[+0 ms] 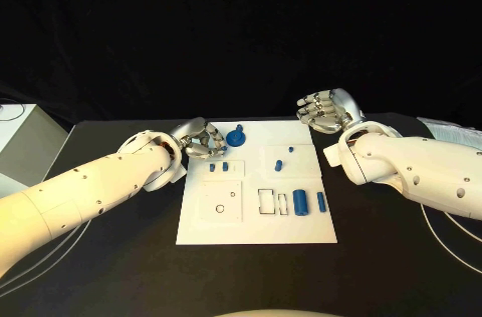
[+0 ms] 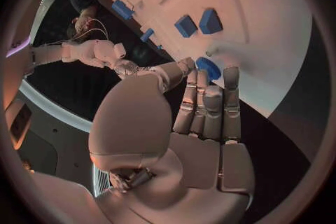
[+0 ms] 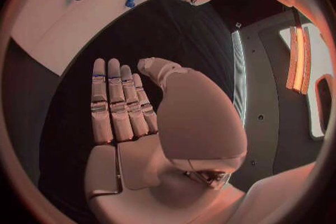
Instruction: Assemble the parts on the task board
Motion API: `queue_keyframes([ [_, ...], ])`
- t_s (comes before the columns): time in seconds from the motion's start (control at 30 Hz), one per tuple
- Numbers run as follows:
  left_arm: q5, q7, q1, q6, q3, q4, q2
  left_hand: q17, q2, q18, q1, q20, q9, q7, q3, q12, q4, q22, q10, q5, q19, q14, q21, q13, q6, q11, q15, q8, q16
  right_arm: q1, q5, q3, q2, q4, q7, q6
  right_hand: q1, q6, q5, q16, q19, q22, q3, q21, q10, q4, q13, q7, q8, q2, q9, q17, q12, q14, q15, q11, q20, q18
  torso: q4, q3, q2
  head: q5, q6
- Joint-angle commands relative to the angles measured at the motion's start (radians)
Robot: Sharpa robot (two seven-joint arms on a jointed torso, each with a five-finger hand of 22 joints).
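The task looks to be near its beginning. On the task board (image 1: 257, 226), which lies in the middle of the black surface (image 1: 120, 275), most blue parts lie loose: two small pegs (image 1: 219, 168), one peg (image 1: 279, 166), and the cylinders (image 1: 301, 203) near the white slots. The left hand (image 1: 199, 141) hovers at the board's far left corner, fingers curled and holding a small blue part, just beside the round blue part (image 1: 237, 137). The right hand (image 1: 324, 111) hangs beyond the far right corner, empty, with fingers apart.
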Motion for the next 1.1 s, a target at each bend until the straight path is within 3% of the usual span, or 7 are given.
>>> queue_keyframes([
  [0.03,0.056,0.047,-0.006,0.014,0.001,-0.003,0.0,-0.001,-0.004,0.011,-0.01,0.002,0.003,-0.002,-0.007,0.005,0.001,-0.002,-0.01,0.001,-0.006,-0.006,-0.004,0.002,-0.008,0.0,0.001,0.003,-0.002,-0.001,-0.004,0.0,0.0,0.001,0.011,0.011,-0.007,0.009,-0.003,-0.007,0.005,-0.001,-0.001,0.003,-0.002,-0.003,-0.001,0.001,0.003,0.001,0.001,-0.001,-0.005,0.007,0.003,-0.008,-0.001,0.003,-0.0009,-0.0003,0.001,0.001,0.002],
  [0.47,0.078,0.1,-0.033,-0.027,0.003,-0.021,0.008,-0.01,-0.001,0.012,-0.006,0.005,0.003,-0.002,-0.011,0.011,-0.001,-0.003,-0.017,0.001,-0.01,-0.019,-0.009,0.005,-0.013,0.002,0.004,0.001,-0.001,-0.003,-0.004,0.0,0.0,0.001,0.012,0.011,-0.007,0.009,-0.003,-0.007,0.005,-0.001,-0.001,0.003,-0.002,-0.003,-0.001,0.001,0.003,0.001,0.001,-0.001,-0.005,0.007,0.003,-0.008,-0.001,0.003,-0.0032,0.0014,0.002,-0.001,0.001],
  [0.8,0.058,0.091,-0.037,-0.027,0.005,-0.027,0.008,-0.01,0.002,0.012,-0.002,0.006,0.004,-0.001,-0.011,0.014,-0.003,-0.003,-0.019,0.001,-0.01,-0.022,-0.009,0.006,-0.013,0.002,0.004,0.001,0.0,-0.004,-0.004,0.0,-0.002,0.002,0.012,0.011,-0.007,0.009,-0.003,-0.007,0.005,-0.001,-0.001,0.003,-0.002,-0.003,-0.001,0.001,0.003,0.001,0.001,-0.001,-0.005,0.007,0.003,-0.008,-0.001,0.003,-0.002,0.001,0.002,-0.003,-0.001],
  [1.1,0.048,0.082,-0.038,-0.023,0.015,-0.032,0.01,-0.007,0.003,0.013,0.003,0.007,0.004,0.001,-0.011,0.016,-0.007,-0.003,-0.021,0.001,-0.01,-0.022,-0.009,0.008,-0.013,0.002,0.005,0.002,0.001,-0.004,-0.004,0.0,-0.002,0.002,0.012,0.011,-0.007,0.009,-0.003,-0.007,0.005,-0.001,-0.001,0.003,-0.002,-0.003,-0.001,0.001,0.003,0.001,0.001,-0.001,-0.005,0.007,0.003,-0.008,-0.001,0.003,-0.0019,0.0011,0.001,-0.004,-0.003],
])
